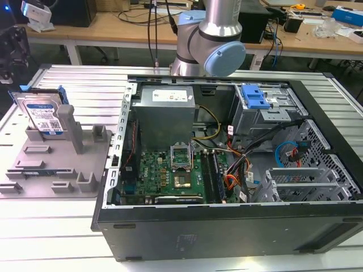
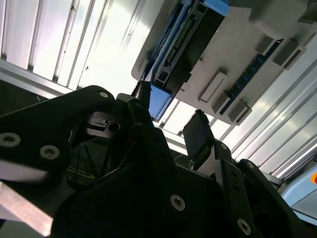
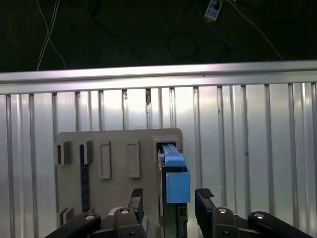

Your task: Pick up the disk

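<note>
- The disk (image 1: pixel 38 116) stands on edge at the far corner of the grey fixture (image 1: pixel 62 156), on the exterior view's left. Its labelled face is turned toward that camera, and a tall post (image 1: pixel 67 129) rises just beside it.
- The fixture lies on the ribbed metal table (image 1: pixel 74 76), between the table's edge on the exterior view's left and the open computer case (image 1: pixel 227 238). The case's side wall is close to the fixture. Bare ribbed table runs on behind the disk.
- In the first wrist view the table's edge rail (image 3: pixel 158 74) passes near the fixture (image 3: pixel 114 148). Dark floor and loose cables (image 3: pixel 49 29) lie beyond it.
- The gripper (image 3: pixel 170 197) looks down on the disk (image 3: pixel 177 186) from above. Its two black fingers (image 3: pixel 204 198) are spread apart and pinch nothing, and the disk's blue rail lines up with the gap between them.
- There is one disk, one fixture, one case, one arm (image 1: pixel 212 39) and two fingers. The case holds one blue drive-bay caddy (image 1: pixel 253 96). The fixture carries several posts and slots, which I cannot count exactly.
- The exterior view gives the disk's label and the case's inside, with the motherboard (image 1: pixel 170 170) and the power supply (image 1: pixel 167 107).
- Both wrist views show the disk edge-on instead.
- The second wrist view shows the gripper (image 2: pixel 171 111) from close behind. It also shows the disk's (image 2: pixel 190 44) dark narrow side with its blue rail, against the fixture (image 2: pixel 242 54).
</note>
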